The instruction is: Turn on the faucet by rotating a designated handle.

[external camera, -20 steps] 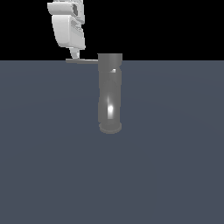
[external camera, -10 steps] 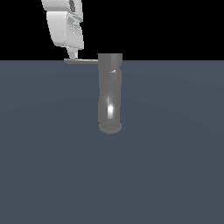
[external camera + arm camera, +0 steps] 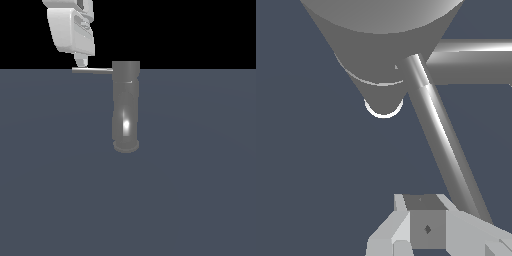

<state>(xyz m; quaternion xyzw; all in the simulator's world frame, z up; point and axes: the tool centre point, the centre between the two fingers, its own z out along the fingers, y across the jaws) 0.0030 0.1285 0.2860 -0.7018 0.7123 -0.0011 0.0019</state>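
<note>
One white, boxy robot gripper (image 3: 80, 65) hangs at the exterior view's left, its body tilted slightly and its short tip coming down to the outer end of the thin, flat grey metal handle (image 3: 92, 70). The tip appears to touch or nearly touch the bar's end from above; whether the fingers stand apart or together cannot be told from either view. The handle runs level toward the exterior view's right and joins the thick top cap of the glossy grey metal upright cylinder of the faucet (image 3: 126, 106). The faucet stands near the middle of the flat, dark slate-blue surface (image 3: 200, 190), on a slightly wider round foot, with a bright highlight low on its body. In the wrist view the gripper (image 3: 428, 227) sits just beside the far end of the handle (image 3: 438, 135), which slants away to the faucet (image 3: 378, 55); a second grey bar (image 3: 471, 60) also juts from the cylinder.
</note>
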